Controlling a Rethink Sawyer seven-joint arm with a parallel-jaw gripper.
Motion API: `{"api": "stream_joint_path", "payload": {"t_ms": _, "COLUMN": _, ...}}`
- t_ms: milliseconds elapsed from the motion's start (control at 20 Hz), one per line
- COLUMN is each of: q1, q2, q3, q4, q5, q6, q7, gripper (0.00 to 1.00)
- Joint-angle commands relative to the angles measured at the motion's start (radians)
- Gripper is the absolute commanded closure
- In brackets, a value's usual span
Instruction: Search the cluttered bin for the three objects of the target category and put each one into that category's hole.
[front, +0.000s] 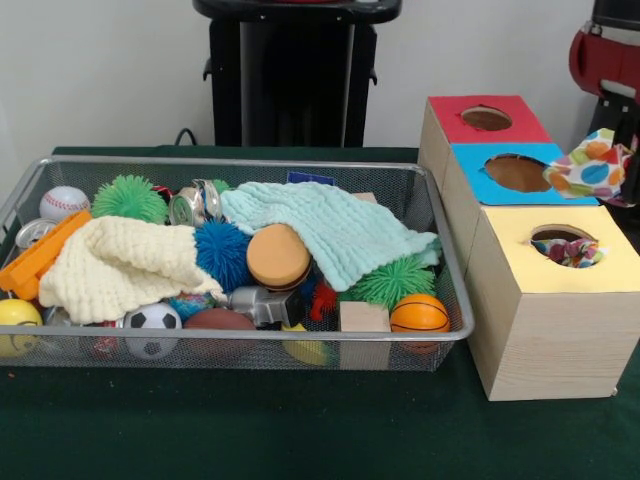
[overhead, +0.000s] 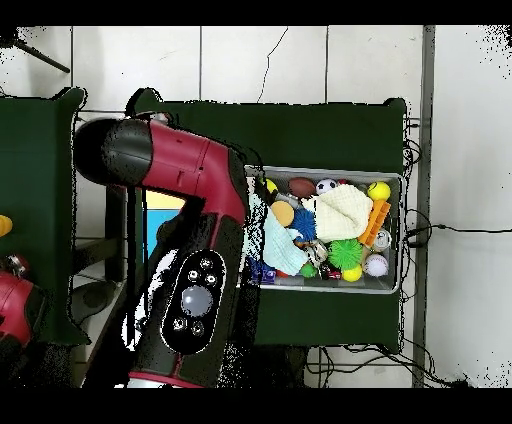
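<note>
The wire mesh bin (front: 250, 163) holds balls, cloths and toys; no polka-dot bundle shows in it. The pale wooden box (front: 550, 330) stands to its right. One polka-dot bundle (front: 566, 250) sits in the yellow-surrounded hole (front: 560, 236). My gripper (front: 620, 165) is at the right edge, above the box beside the blue-surrounded hole (front: 517, 172). It holds a second polka-dot bundle (front: 592, 166) in the air. In the overhead view my arm (overhead: 195, 250) covers the box and the gripper; the bin (overhead: 400, 230) lies to its right.
In the bin lie a cream knitted cloth (front: 115, 265), a mint cloth (front: 330, 225), green spiky balls (front: 128, 198), a blue one (front: 222, 252), a small basketball (front: 419, 313) and a soccer ball (front: 152, 326). The red-surrounded hole (front: 486, 118) is the farthest.
</note>
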Motion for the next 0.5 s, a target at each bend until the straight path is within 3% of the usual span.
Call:
{"api": "stream_joint_path", "payload": {"t_ms": 50, "q1": 0.022, "q2": 0.077, "q3": 0.018, "q4": 0.156, "q5": 0.066, "q6": -0.059, "q7": 0.391, "gripper": 1.00}}
{"api": "stream_joint_path", "payload": {"t_ms": 500, "q1": 0.043, "q2": 0.099, "q3": -0.004, "q4": 0.179, "q5": 0.101, "q6": -0.093, "q7": 0.374, "gripper": 1.00}}
